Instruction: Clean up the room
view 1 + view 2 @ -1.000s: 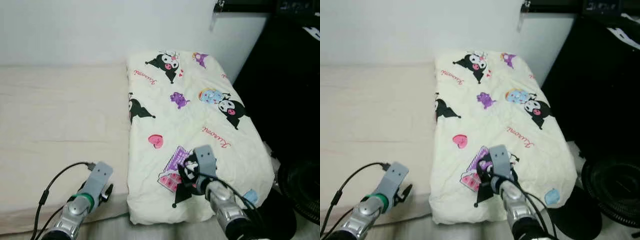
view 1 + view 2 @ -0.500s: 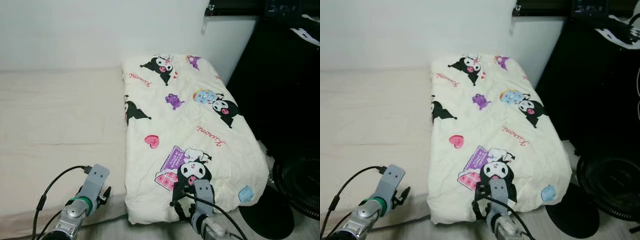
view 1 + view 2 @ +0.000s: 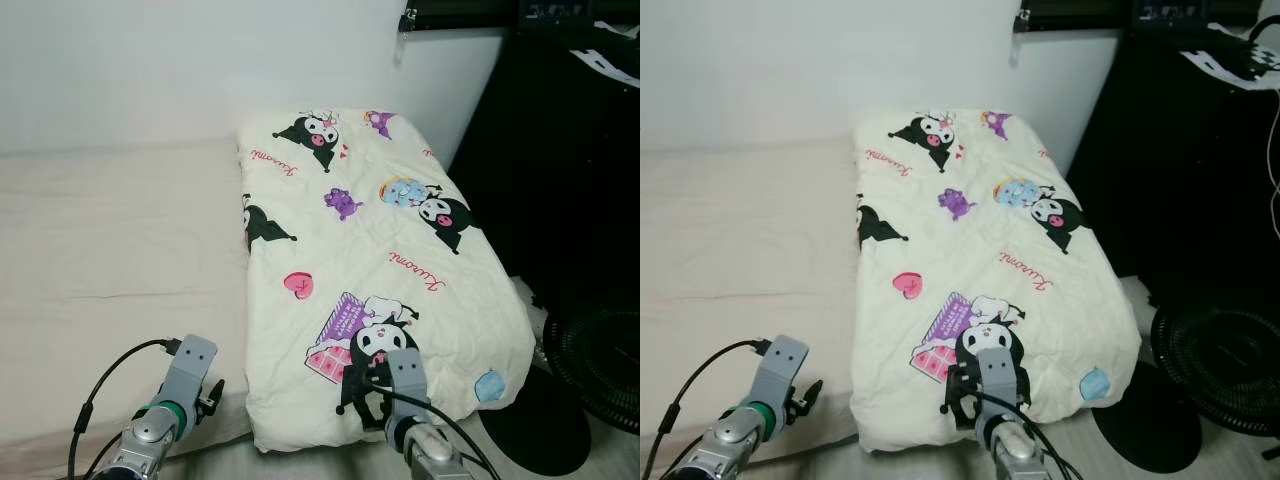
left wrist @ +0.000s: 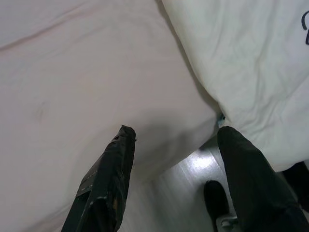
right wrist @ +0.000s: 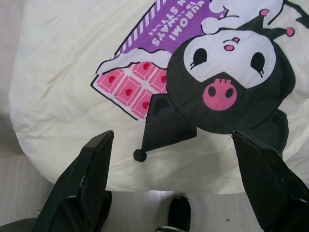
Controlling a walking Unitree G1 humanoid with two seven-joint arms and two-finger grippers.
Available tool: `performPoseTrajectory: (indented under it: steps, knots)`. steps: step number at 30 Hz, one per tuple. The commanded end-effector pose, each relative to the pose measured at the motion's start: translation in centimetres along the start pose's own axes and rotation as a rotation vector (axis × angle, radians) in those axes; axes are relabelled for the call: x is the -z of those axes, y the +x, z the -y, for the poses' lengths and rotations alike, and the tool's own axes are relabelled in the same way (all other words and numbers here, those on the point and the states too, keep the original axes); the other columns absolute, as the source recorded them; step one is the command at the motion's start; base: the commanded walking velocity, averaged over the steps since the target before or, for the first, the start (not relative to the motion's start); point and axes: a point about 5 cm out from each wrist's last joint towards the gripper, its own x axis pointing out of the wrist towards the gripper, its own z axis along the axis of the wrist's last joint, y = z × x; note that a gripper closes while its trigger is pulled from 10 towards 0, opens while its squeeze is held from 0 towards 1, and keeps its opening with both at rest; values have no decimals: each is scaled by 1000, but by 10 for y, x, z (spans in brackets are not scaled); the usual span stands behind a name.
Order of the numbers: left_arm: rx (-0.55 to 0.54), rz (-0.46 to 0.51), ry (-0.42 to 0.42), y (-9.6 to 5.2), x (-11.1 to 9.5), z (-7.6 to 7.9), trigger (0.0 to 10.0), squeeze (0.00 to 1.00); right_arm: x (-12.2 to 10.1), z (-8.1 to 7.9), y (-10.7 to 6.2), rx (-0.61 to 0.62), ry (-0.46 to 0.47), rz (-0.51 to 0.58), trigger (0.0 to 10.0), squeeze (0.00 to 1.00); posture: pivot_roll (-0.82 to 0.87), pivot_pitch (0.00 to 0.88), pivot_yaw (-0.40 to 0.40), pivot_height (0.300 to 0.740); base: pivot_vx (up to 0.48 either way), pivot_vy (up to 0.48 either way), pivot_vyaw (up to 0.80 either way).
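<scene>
The folded cartoon-print quilt (image 3: pixel 375 270) lies on the right part of the bed (image 3: pixel 110 260), with its long axis running from near to far and its near end hanging a little over the bed edge. The right tool (image 5: pixel 183 169) hovers open over this near end, so the right arm is the nearer one. The left tool (image 4: pixel 174 159), also open, hangs over the bare mattress at the near left corner of the quilt.
</scene>
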Motion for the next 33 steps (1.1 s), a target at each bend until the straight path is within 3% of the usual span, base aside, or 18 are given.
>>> performPoseTrajectory:
  steps: [1,3,10,15,22,33]
  knots:
    - [-5,-8,-12,-2,6,0,10000,0,6,-1,-2,-2,17,-21,10000,0,-16,20,24,735,0,0,0]
    - [-14,-6,-12,-2,6,-1,10000,0,2,2,0,14,45,-4,10000,0,-19,17,31,735,0,0,0]
    - [-26,-28,2,-6,14,-8,10000,0,-6,-3,3,-9,6,16,10000,0,-13,1,37,735,0,0,0]
    - [-69,9,-25,-4,1,-22,10000,0,8,-26,1,-97,-1,-27,10000,0,13,12,44,735,0,0,0]
    - [-32,-17,24,-6,9,-15,10000,0,11,-30,-1,-116,-3,-28,10000,0,-5,43,51,735,0,0,0]
    - [-49,-30,-6,-8,15,-15,10000,0,6,-33,1,-150,-49,-15,10000,0,9,39,39,735,0,0,0]
